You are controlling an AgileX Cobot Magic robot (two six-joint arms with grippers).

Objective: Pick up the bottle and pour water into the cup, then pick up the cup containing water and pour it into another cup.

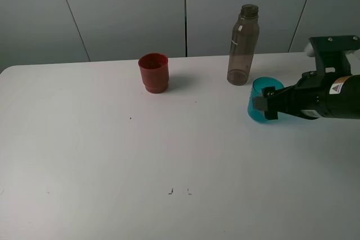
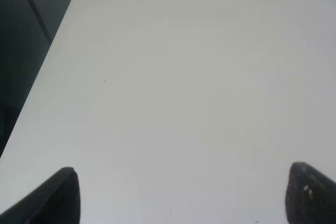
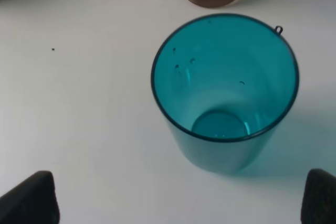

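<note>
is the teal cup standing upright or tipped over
Upright. The teal cup stands on its base on the table, its round mouth facing up, beside the bottle; the right wrist view looks down into it.

white table (image 1: 112, 167) fills near and middle of scene, rounded far-left corner, few small dark specks on top. grey panelled wall (image 1: 124, 9) behind far edge, thin dark seams between panels, some slanted. light even and soft, faint shadows on tabletop.
</note>
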